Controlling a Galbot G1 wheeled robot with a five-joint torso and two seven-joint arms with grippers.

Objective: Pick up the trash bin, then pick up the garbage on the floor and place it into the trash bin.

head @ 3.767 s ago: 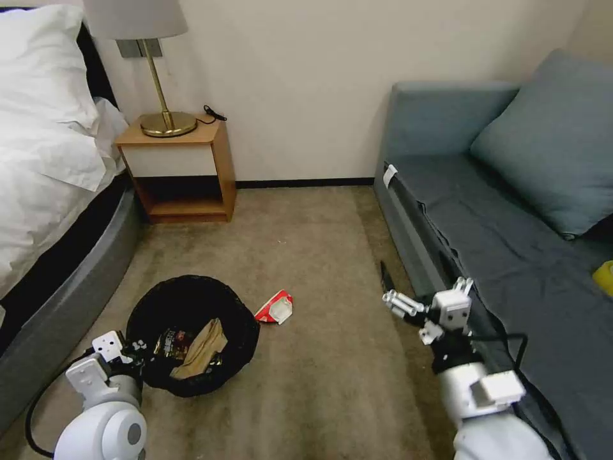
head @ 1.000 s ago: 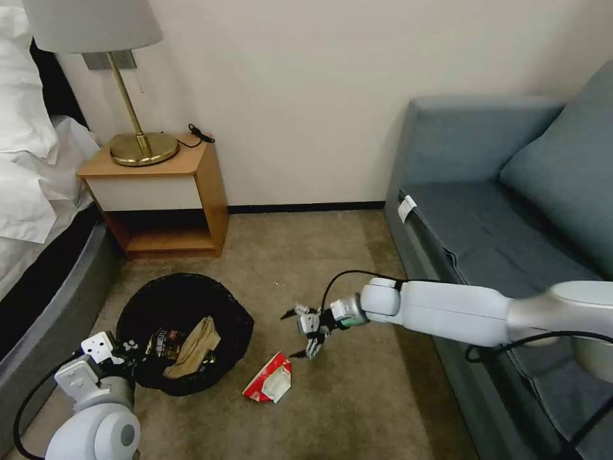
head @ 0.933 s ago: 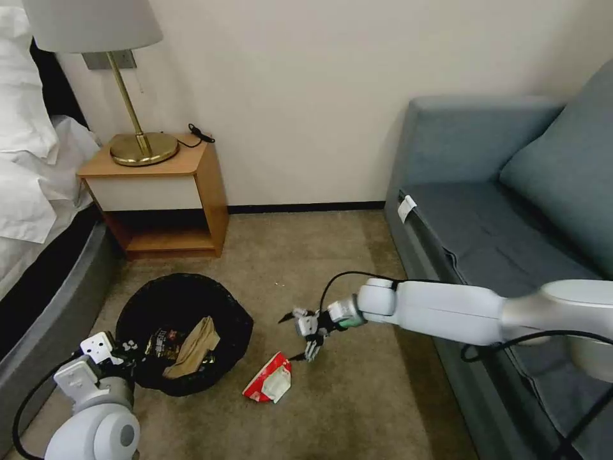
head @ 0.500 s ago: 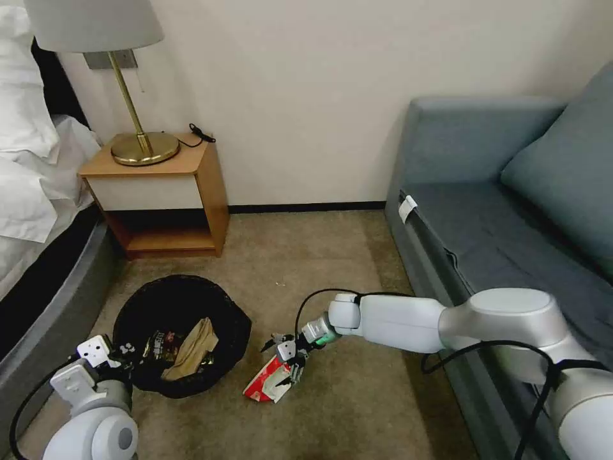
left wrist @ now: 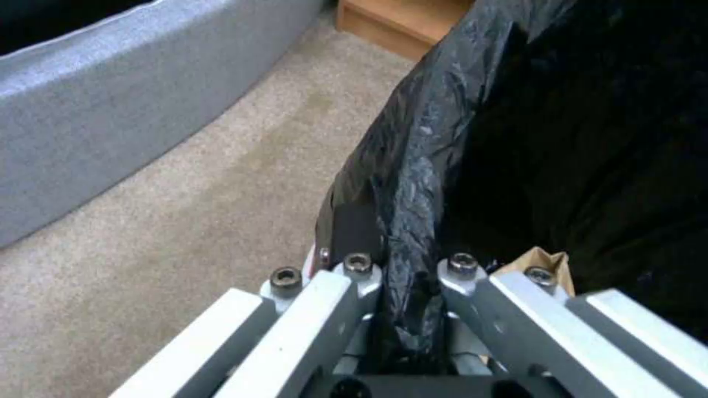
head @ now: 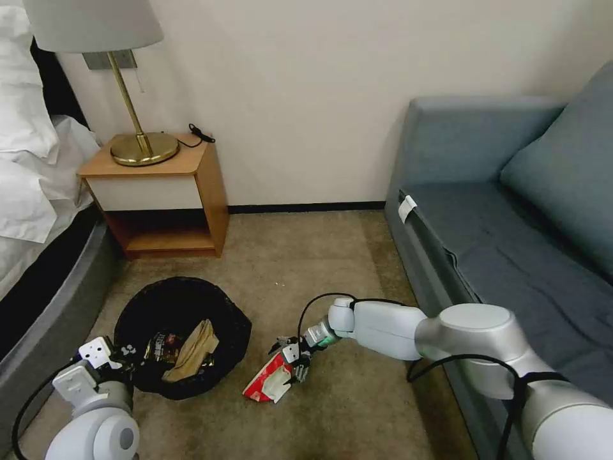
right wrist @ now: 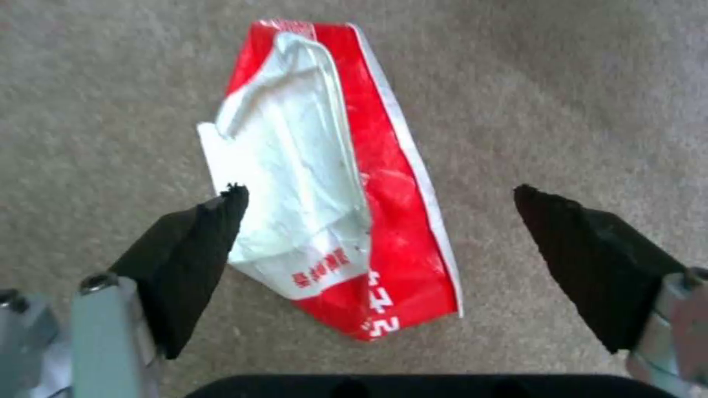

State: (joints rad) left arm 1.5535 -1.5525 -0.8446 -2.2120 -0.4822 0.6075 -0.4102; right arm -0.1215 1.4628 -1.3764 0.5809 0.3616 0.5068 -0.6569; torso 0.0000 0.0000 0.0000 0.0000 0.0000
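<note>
My right gripper (head: 292,363) has come down from above the carpet (head: 357,409) to the red-and-white carton scrap (head: 268,381); half a second ago it was just short of it, now it is on it. Jaws wide open, holding nothing. In the right wrist view the two black fingertips (right wrist: 193,249) sit either side of the scrap (right wrist: 347,221), one overlapping its white flap, the other well clear over bare carpet. My judgement: the scrap is bracketed and ready for a close, though it lies flat and off-centre toward one finger.

Left gripper (left wrist: 409,287) stays low at my left, clamped shut on the bag-lined rim of the trash bin (head: 182,335). The bin has not shifted. Inside it: a tan paper wad (head: 191,351) and a dark snack wrapper (head: 167,345). The scrap is the only litter I see left on the floor, just beside the bin.

Hard to tell:
- whether my fingertips touch the carpet or hover just above it
- whether the bin is lifted or resting; its base is hidden
- any bottle inside; the bin's depth is black and unreadable
- in the head view my own gripper covers the scrap's near edge
</note>
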